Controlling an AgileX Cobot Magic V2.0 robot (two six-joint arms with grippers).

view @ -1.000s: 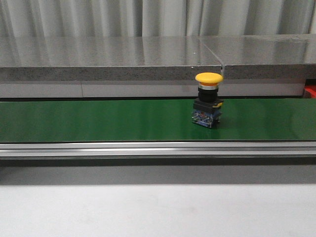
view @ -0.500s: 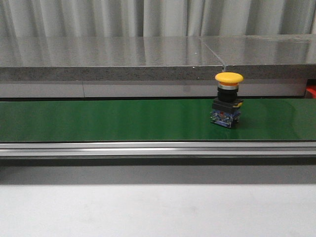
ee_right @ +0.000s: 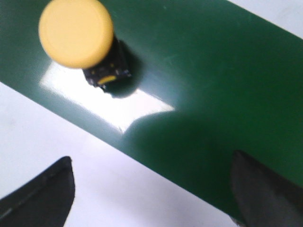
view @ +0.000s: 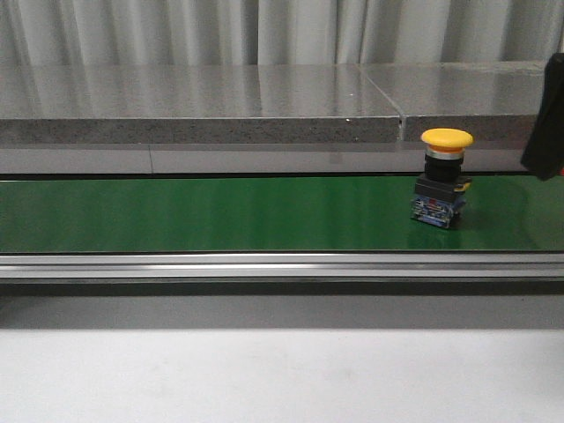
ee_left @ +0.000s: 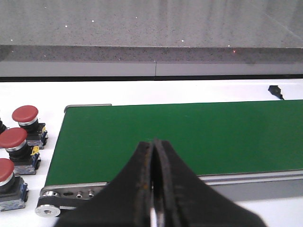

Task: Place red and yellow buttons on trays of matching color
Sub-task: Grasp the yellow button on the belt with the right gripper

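Observation:
A yellow button (view: 445, 176) with a black and blue base stands upright on the green belt (view: 220, 214), toward its right end. The right wrist view shows that yellow button (ee_right: 78, 35) from above, ahead of my open right gripper (ee_right: 150, 189), whose wide-apart fingers hold nothing. A dark part of the right arm (view: 548, 119) shows at the front view's right edge, just right of the button. My left gripper (ee_left: 155, 146) is shut and empty above the belt's near edge at its other end. Three red buttons (ee_left: 26, 119) stand beside that belt end. A bit of a red tray is in view at the front view's right edge, behind the belt, mostly hidden by the arm.
A grey stone ledge (view: 203, 106) runs behind the belt, with curtains beyond it. An aluminium rail (view: 264, 264) borders the belt's front edge, with white table in front. A roller end with screws (ee_left: 52, 201) sits at the belt's end near my left gripper.
The yellow button has travelled to the right along the belt. The dark part of my right arm has come into the front view at the right edge.

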